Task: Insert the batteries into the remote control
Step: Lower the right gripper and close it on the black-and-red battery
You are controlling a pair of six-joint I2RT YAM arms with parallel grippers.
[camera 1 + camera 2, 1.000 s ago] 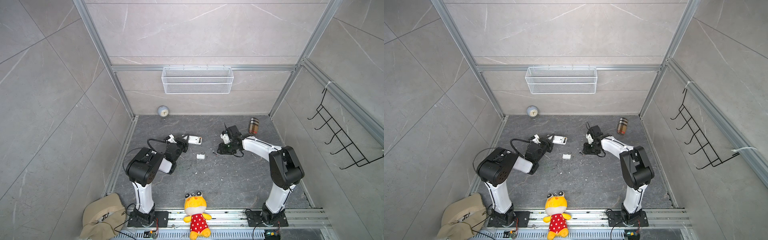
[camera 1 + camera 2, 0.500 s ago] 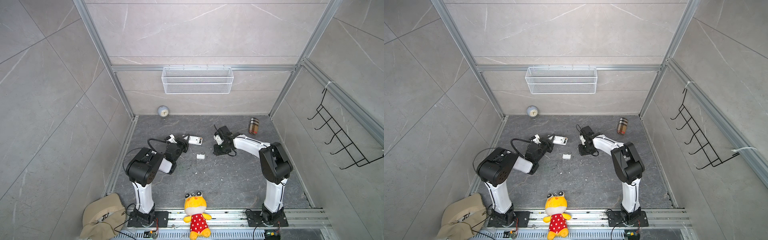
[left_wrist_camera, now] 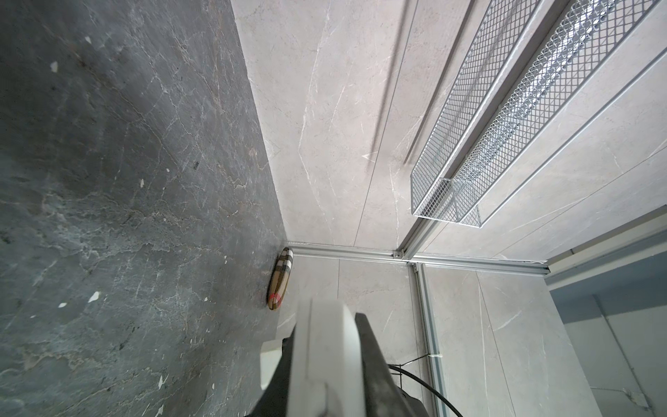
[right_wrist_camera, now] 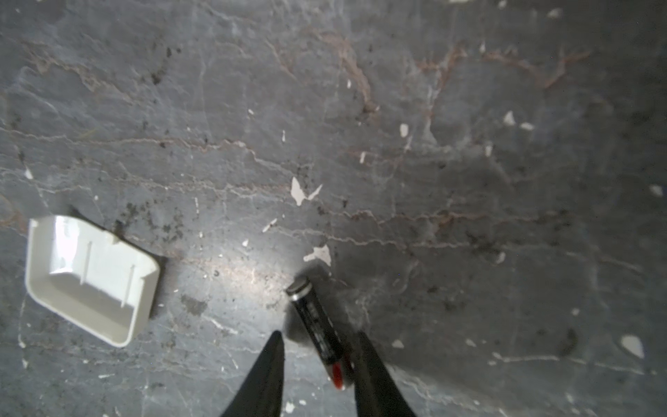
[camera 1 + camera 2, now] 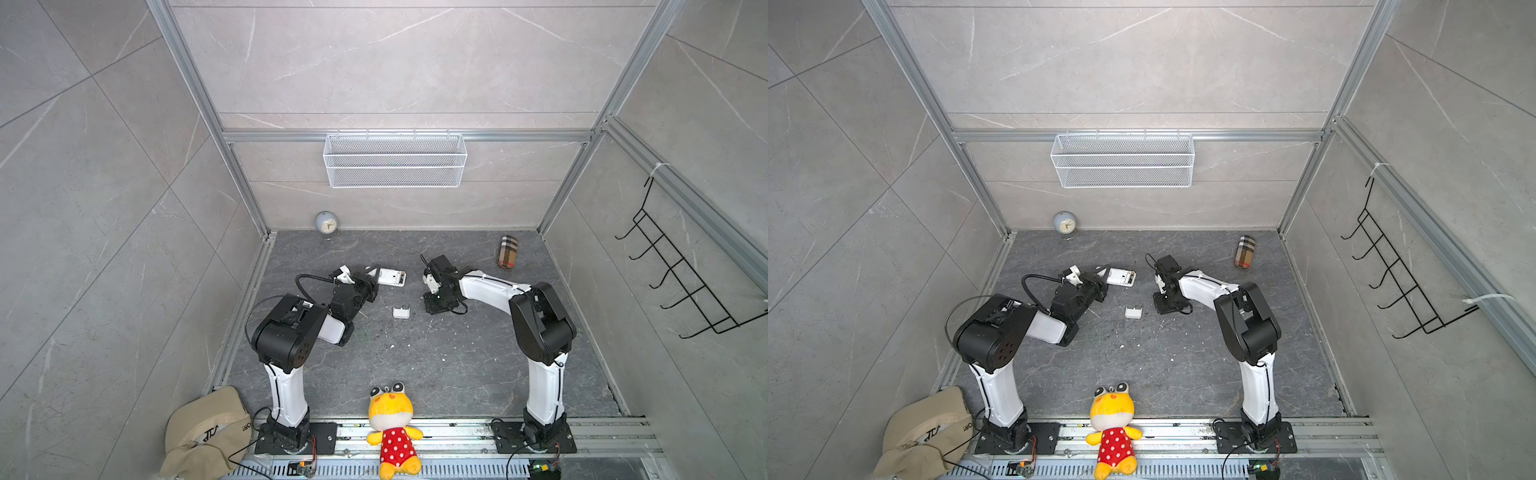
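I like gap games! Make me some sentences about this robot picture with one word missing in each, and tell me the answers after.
1. The left gripper is shut on the remote control, which is coloured ____.
2. The battery lying between the open fingers of the right gripper has one end coloured ____.
3. The round thing standing by the back wall is a ____.
4. The plush toy has a ____ face.
Missing words: white; red; clock; yellow.

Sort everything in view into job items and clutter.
Job:
- remote control, held in the left gripper
- battery, straddled by the right gripper
- loose white battery cover

Clutter:
- clock
- plaid case
- plush toy
- cap
- wire basket
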